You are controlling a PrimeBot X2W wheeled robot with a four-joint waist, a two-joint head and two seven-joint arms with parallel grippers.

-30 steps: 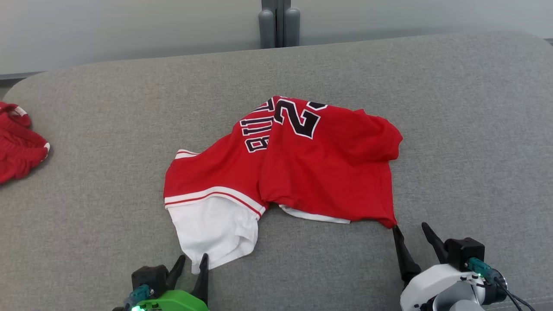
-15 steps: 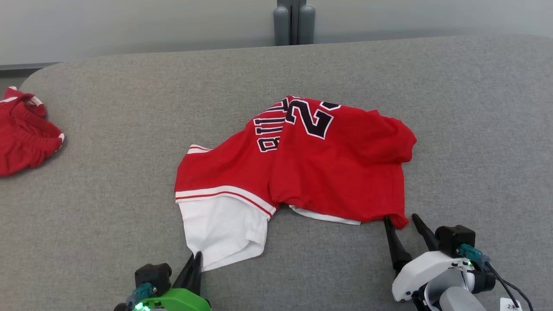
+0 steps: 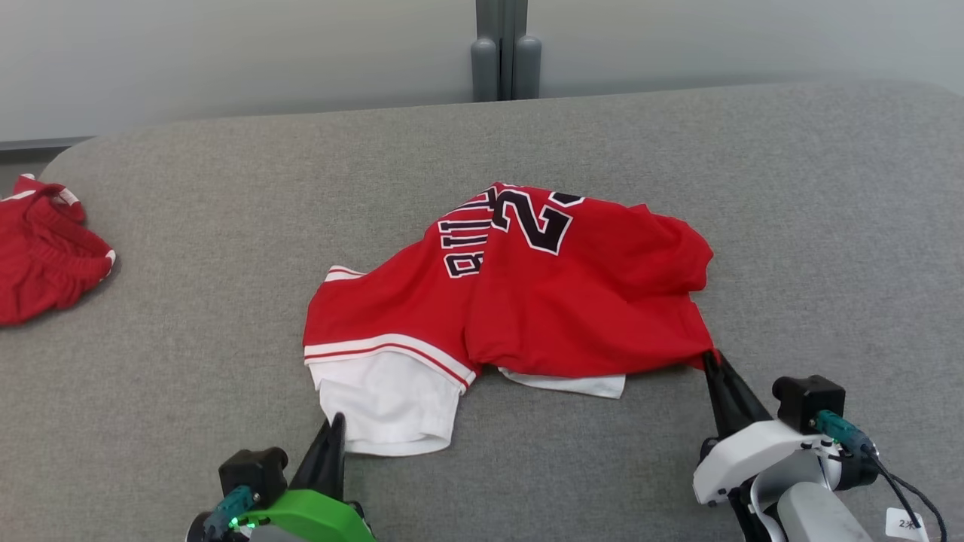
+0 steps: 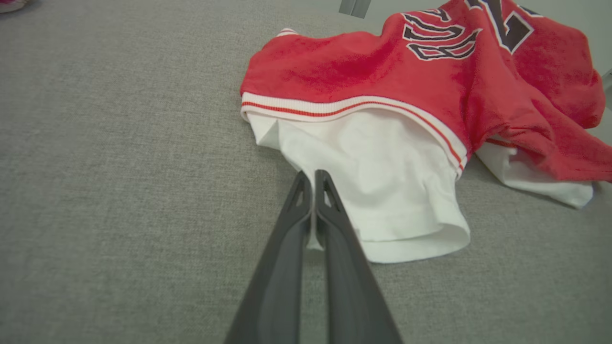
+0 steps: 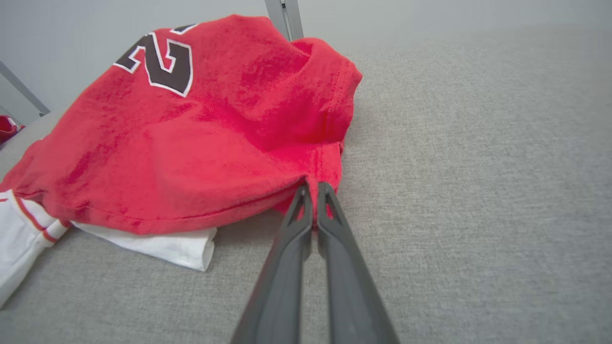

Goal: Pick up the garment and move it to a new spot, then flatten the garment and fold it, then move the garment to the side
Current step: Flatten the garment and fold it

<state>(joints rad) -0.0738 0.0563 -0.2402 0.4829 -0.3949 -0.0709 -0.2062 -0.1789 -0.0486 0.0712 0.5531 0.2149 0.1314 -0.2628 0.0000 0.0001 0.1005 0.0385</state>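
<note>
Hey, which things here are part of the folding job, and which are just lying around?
In the job: jersey, red over white; left gripper, shut on its white corner; right gripper, shut on its red corner.
Lying about: crumpled red garment at far left; grey post at the back.

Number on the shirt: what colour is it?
Black number, white edge; best in head view.

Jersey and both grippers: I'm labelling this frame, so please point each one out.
Jersey [image 3: 580, 301]: head view, red panel below the number.
Left gripper [image 4: 313, 177]: left wrist view, between fingertips shut on the white edge.
Right gripper [image 5: 311, 188]: right wrist view, between fingertips shut on the red corner.
</note>
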